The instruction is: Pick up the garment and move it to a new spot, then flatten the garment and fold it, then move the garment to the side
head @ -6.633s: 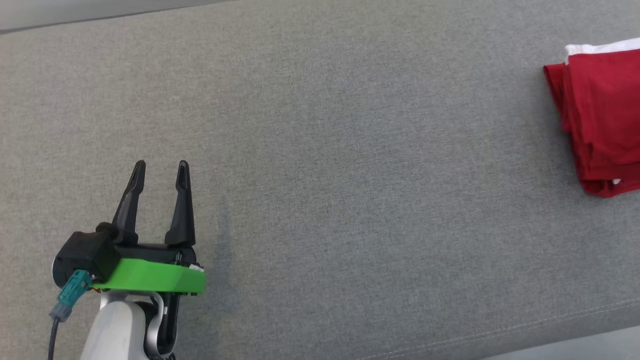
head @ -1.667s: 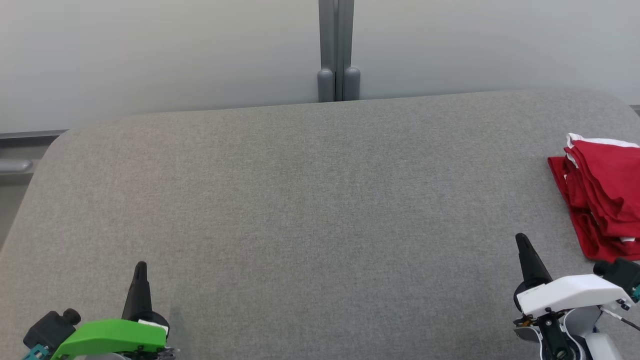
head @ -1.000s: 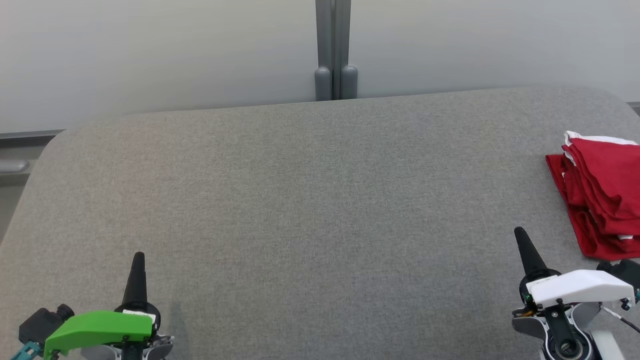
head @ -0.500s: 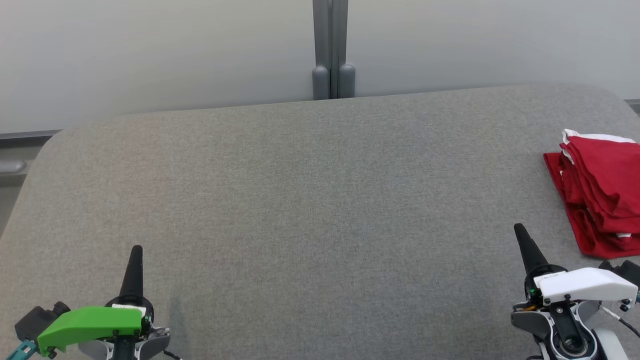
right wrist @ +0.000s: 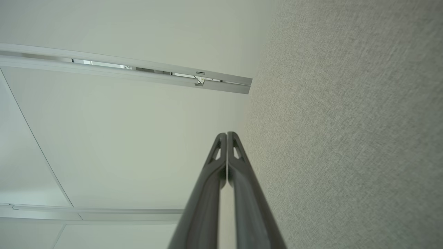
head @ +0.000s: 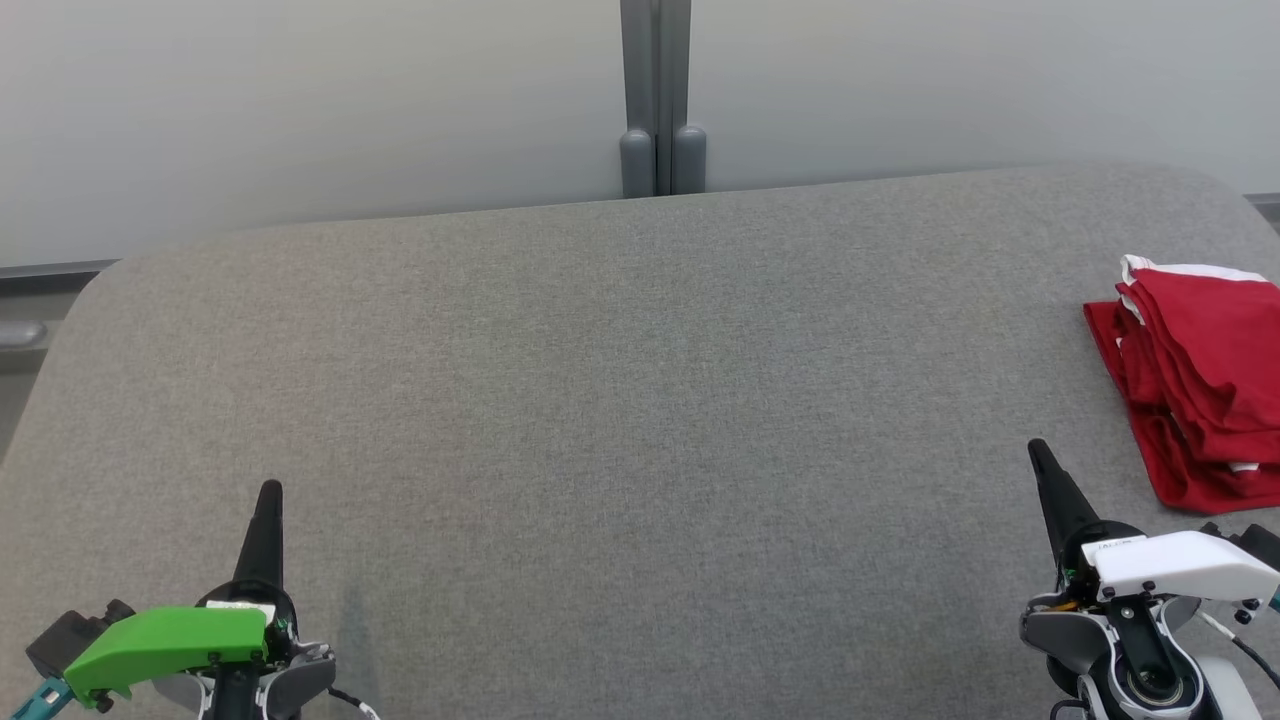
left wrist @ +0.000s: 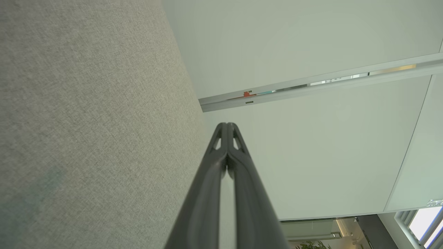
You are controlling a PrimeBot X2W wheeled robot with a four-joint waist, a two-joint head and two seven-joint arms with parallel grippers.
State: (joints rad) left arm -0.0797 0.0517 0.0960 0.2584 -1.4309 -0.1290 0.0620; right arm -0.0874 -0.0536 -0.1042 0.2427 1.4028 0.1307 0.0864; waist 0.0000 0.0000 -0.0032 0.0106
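**A:** Head view first. Where is the cloth?
**B:** The folded red fabric garment with a white edge lies at the far right of the grey fabric-covered tabletop, partly cut off by the frame's right edge

**A:** And the tools?
**B:** The left tool, under a green cover, sits at the lower left. The right tool, under a white cover, sits at the lower right. Each shows as a single dark spike, jaws pressed together and gripping nothing. The right tool is near the garment's front corner but not touching it. The left tool is well apart from it, across the tabletop

**A:** Behind the tabletop?
**B:** A pale wall with a grey vertical post at its middle

**A:** Left wrist view?
**B:** The left tool's two long dark fingers meet at their tips, with nothing between them. Grey tabletop fabric takes the left side, and pale wall panels crossed by a thin rail take the right

**A:** Right wrist view?
**B:** Much the same, mirrored. The right tool's fingers are pressed tip to tip and empty. Tabletop fabric is on the right, wall panels on the left
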